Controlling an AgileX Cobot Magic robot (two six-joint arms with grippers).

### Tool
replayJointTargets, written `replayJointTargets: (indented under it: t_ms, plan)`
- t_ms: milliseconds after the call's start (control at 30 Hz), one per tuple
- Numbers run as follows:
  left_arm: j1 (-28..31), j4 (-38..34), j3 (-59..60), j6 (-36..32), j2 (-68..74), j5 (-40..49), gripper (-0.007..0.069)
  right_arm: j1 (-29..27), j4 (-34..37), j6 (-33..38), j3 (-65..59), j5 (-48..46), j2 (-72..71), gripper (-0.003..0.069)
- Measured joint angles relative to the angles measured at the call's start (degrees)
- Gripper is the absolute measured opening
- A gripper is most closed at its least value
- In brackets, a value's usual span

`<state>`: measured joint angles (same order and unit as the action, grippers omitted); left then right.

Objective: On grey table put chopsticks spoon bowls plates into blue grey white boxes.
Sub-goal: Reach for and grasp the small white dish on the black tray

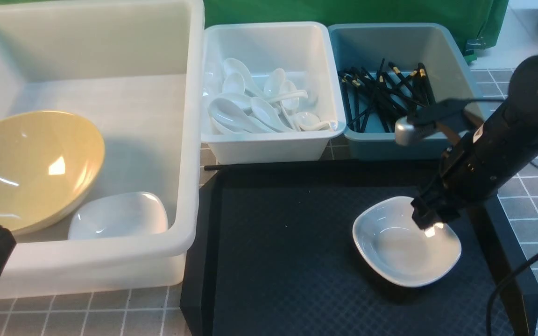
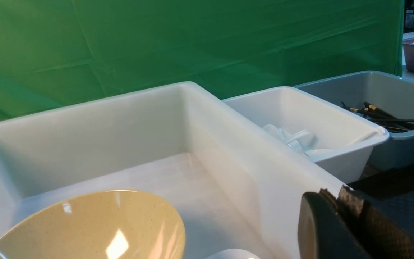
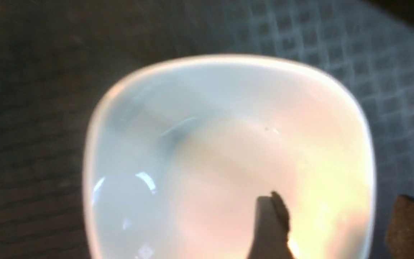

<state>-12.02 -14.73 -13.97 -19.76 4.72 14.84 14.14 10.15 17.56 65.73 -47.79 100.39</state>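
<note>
**Nearly sorted: 1 plate and 1 stray stick to go**

Most of the tableware was already boxed. The very large translucent whitish tub at the robot's left held the wide, glossy yellow-olive round bowl, lying tilted. Beside the bowl lay 1 small, shallow, glossy white rounded-square plate. The smaller white plastic box in the middle held a heap of glossy white soup spoons. The blue-grey plastic box just beside it held a bundle of thin black chopsticks with gold bands.

2 things appeared to be outstanding. A second white plate of the same shape sat upright on the black textured tray, toward its right side. What looked like a single loose black chopstick lay on the tiled grey table, in the narrow strip between the tray's far edge and the white box.

The right gripper was down at the second plate's far-right rim with its jaws wide apart. 1 finger was inside the dish and the other outside. The rim ran between them with a clear gap, so the gripper had hold of nothing. The left gripper hung high at the near left, in front of the tub, its jaws closed together and empty.

By my judgement the job was close to done. What was left was to close on that rim, carry the plate to the tub, then take the stray stick to the blue-grey box.
</note>
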Motion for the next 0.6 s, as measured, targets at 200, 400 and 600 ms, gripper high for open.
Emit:
replayJointTargets:
  t_ms: [200, 400, 600]
  plan:
    - [0.0, 0.0, 0.0, 0.0, 0.0, -0.5, 0.0015, 0.0, 0.1, -1.4, 0.0, 0.6, 5.8, 0.0434]
    - [0.0, 0.4, 0.0, -0.4, 0.0, -0.5, 0.0015, -0.1, 1.7, -1.7, 0.0, -0.2, 3.7, 0.0183]
    - [0.0, 0.4, 0.0, -0.4, 0.0, -0.5, 0.0015, -0.1, 3.6, -1.3, 0.2, -1.0, -4.1, 0.0063]
